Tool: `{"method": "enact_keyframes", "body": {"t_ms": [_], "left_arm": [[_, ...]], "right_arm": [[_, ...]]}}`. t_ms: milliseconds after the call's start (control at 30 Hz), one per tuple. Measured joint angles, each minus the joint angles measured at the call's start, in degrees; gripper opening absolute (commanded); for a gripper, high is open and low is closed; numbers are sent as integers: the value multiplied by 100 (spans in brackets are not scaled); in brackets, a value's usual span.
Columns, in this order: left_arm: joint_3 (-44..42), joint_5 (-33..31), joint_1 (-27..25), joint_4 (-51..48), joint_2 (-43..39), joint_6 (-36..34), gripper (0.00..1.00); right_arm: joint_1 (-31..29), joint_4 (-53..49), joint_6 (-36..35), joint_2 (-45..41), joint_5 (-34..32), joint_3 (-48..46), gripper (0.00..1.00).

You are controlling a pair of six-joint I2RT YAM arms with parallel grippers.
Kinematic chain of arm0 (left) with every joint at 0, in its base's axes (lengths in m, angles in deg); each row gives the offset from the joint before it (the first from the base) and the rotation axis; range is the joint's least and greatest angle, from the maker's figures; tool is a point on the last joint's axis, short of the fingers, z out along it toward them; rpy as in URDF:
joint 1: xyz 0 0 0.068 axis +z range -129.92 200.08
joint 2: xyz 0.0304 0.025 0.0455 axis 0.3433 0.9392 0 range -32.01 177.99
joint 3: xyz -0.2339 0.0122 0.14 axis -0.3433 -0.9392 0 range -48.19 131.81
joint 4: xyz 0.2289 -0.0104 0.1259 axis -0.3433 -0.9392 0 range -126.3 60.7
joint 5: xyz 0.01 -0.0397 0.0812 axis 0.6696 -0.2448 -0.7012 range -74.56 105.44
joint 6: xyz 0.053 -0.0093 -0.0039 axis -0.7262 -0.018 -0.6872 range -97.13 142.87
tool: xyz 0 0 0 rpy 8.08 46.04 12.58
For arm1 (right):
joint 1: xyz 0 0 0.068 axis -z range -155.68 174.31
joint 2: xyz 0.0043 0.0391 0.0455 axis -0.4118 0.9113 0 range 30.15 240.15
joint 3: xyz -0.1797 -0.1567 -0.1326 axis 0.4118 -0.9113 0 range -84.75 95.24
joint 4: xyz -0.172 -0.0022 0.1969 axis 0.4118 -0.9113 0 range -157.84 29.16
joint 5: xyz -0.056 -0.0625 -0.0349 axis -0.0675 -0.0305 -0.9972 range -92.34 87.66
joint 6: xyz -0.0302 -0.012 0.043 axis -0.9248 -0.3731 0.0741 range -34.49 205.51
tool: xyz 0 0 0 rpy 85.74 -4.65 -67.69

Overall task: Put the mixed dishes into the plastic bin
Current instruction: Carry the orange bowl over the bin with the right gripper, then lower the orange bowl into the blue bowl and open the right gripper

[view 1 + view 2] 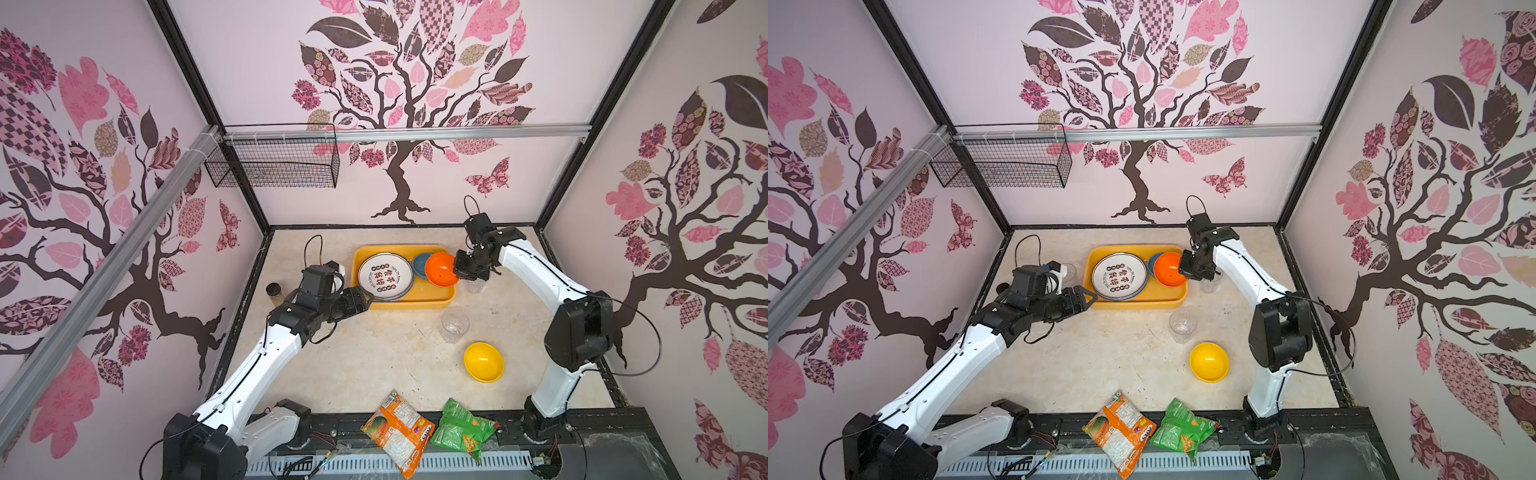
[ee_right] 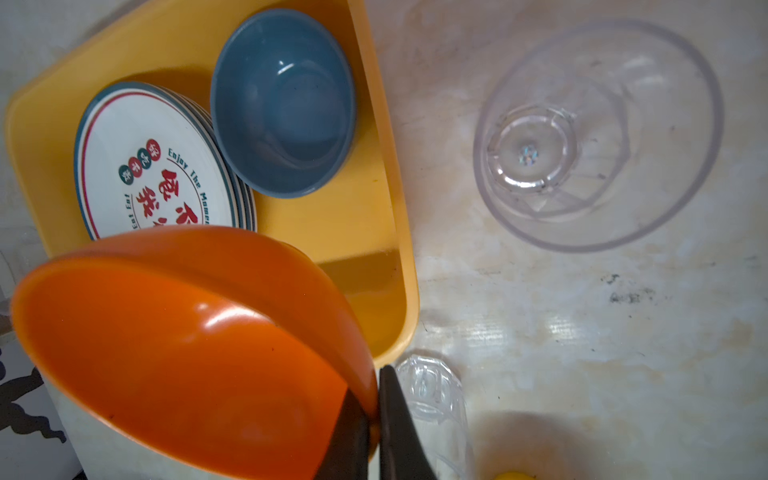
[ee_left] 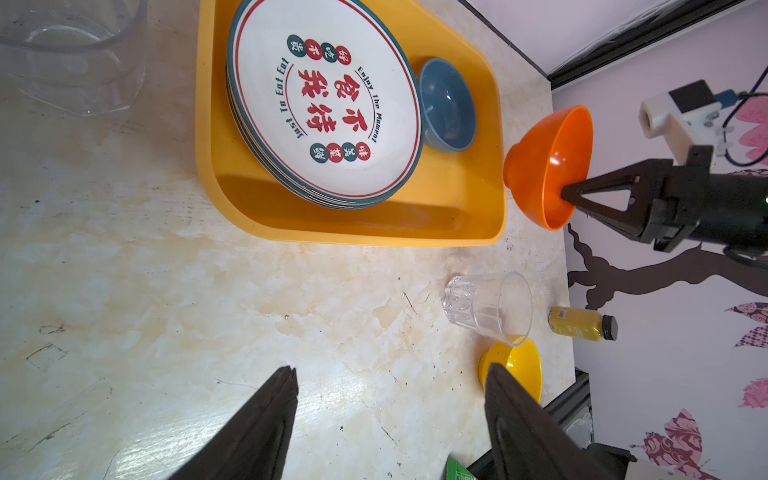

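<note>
While my right claw (image 1: pixel 457 271) pinches its rim, the orange bowl (image 1: pixel 440 269) hangs tilted at the right end of the yellow-orange bin (image 1: pixel 407 306), glossy plastic, raised off the table (image 1: pixel 353 365). Inside the bin lies a stack of plates (image 1: pixel 385 276). The top one is white with a dark green rim, a thin red ring and red Chinese characters (English lettering curves round them). A small blue bowl (image 1: pixel 420 262) sits upright just beside the stack. Outside the bin, on the marbled tabletop, a clear cup (image 1: pixel 455 326) stands near a yellow bowl (image 1: pixel 484 361). My left claw (image 1: pixel 368 297) hovers spread, gripping nothing, by the bin's near left corner.
</note>
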State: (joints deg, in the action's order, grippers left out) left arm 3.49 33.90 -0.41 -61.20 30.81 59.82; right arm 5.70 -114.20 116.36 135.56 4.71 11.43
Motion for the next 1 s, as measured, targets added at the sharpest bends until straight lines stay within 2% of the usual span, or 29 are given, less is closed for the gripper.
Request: {"method": "enact_keyframes", "body": {"t_ms": [567,1000], "left_arm": [[-31,114,50,13,33,122,73],[-192,129,59,13,31,232,73]], "right_arm": [[0,-365,-7,2090,-15,2435,0],[0,-638,-31,2693,-15,2900,0]]}}
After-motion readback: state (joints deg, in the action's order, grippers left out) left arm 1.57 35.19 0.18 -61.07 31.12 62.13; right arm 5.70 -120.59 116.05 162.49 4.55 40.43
